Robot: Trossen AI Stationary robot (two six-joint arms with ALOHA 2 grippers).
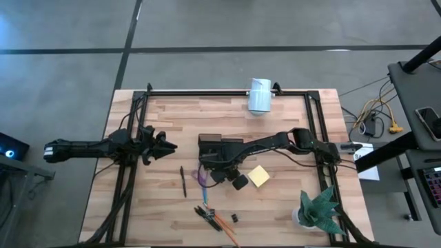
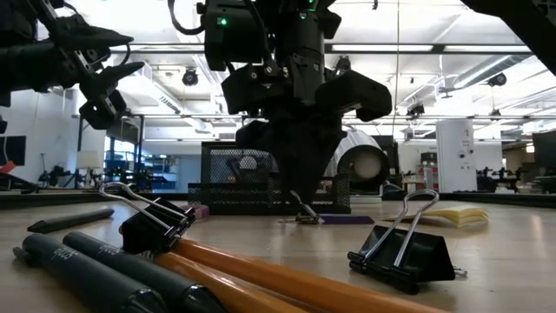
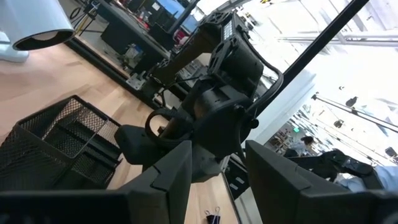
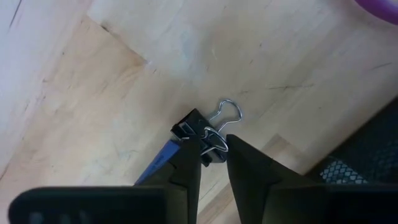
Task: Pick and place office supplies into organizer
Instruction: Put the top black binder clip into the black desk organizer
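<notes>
My right gripper (image 4: 214, 157) reaches over the table's middle, just in front of the black mesh organizer (image 1: 219, 146), and is shut on a small black binder clip (image 4: 198, 129). The purple-handled scissors (image 1: 202, 178) lie beside it. The yellow sticky-note pad (image 1: 259, 176) lies flat to its right, and the black pen (image 1: 183, 181) to its left. An orange pencil (image 1: 224, 226) and small dark bits (image 1: 234, 218) lie near the near edge. My left gripper (image 1: 165, 146) hovers open, left of the organizer and above the table. My right gripper pinches the binder clip by its wire handles (image 4: 216, 144) between the two fingertips (image 4: 191, 163). The fingers come from above, pointing down. The clip's black body (image 4: 189, 124) sticks out past the fingertips, low at the tabletop; whether it rests on the wood, I cannot tell.
A white cylinder (image 1: 260, 95) lies at the far edge and a green spiky plant (image 1: 320, 210) stands at the near right corner. Black frame rails (image 1: 124, 179) run along both sides. Two more binder clips (image 2: 152, 222) (image 2: 404, 252) and dark pens (image 2: 87, 269) lie at the near edge.
</notes>
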